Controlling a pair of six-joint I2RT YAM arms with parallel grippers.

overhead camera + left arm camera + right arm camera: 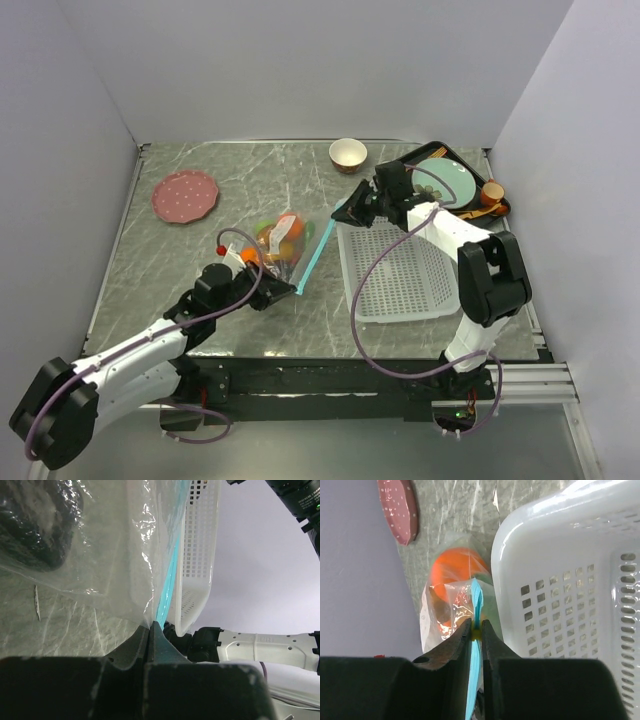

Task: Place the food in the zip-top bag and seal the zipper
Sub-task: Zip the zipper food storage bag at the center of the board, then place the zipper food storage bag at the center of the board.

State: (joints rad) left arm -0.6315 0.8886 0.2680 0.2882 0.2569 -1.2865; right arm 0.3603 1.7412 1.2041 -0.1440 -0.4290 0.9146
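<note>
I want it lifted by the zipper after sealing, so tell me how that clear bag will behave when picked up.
Probably floppy: the zip-top bag is thin film, creased and sagging in the left wrist view. Likely bottom-heavy: the food bunches together inside, so it should hang from the zipper. The glossy film looks slippery; the strip seems the firmer hold.

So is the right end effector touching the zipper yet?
Touching. The right wrist view shows the right end effector pinched shut on the teal zipper. The strip runs straight between its jaws with no gap on either side.
</note>
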